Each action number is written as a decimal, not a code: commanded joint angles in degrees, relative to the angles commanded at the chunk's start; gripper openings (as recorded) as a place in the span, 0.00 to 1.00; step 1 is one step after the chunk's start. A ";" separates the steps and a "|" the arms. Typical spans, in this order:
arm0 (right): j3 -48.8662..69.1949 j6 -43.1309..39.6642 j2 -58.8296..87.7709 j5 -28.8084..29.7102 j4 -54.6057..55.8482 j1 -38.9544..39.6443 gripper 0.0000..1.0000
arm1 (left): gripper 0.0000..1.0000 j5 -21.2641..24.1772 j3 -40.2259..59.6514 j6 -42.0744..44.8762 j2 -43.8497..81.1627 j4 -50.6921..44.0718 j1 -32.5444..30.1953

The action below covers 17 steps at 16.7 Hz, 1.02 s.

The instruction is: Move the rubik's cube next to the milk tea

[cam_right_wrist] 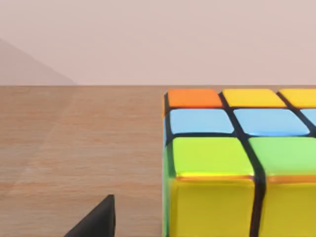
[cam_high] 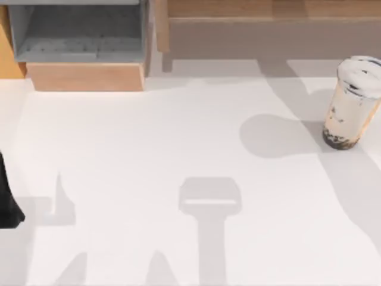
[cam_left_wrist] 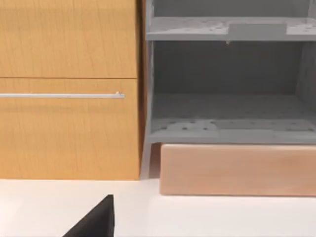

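Top view: milk tea point(cam_high: 351, 101) upright at right edge of white table point(cam_high: 178, 137); left arm point(cam_high: 9, 196) dark at left edge.
Left wrist view: grey shelf point(cam_left_wrist: 229, 84), wooden drawer point(cam_left_wrist: 69, 89).
Right wrist view: rubik's cube point(cam_right_wrist: 237, 163) close, on wooden surface point(cam_right_wrist: 79, 138).
Finger state: cannot tell.

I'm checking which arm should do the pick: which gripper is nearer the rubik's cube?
Right. Its wrist view has the rubik's cube close up on a wooden surface. The left arm sits at the table's left edge, facing the cabinet.
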 joint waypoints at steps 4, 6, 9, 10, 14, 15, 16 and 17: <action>0.00 0.00 0.00 0.00 0.00 0.00 0.62 | 1.00 0.00 0.00 0.00 0.00 0.00 0.00; 0.00 0.00 0.00 0.00 0.00 0.00 0.47 | 1.00 0.00 0.00 0.00 0.00 0.00 0.00; 0.00 0.00 0.00 0.00 0.00 0.00 0.25 | 1.00 0.00 0.00 0.00 0.00 0.00 0.00; 0.00 0.00 0.00 0.00 0.00 0.00 0.17 | 1.00 0.00 0.00 0.00 0.00 0.00 0.00; 0.00 0.00 0.00 0.00 0.00 0.00 0.00 | 1.00 0.00 0.00 0.00 0.00 0.00 0.00; 0.00 0.00 0.00 0.00 0.00 0.00 0.00 | 1.00 0.00 0.00 0.00 0.00 0.00 0.00; 0.00 0.00 0.00 0.00 0.00 0.00 0.00 | 1.00 0.00 0.00 0.00 0.00 0.00 0.00; 0.00 0.00 0.00 0.00 0.00 0.00 0.00 | 1.00 0.00 0.00 0.00 0.00 0.00 0.00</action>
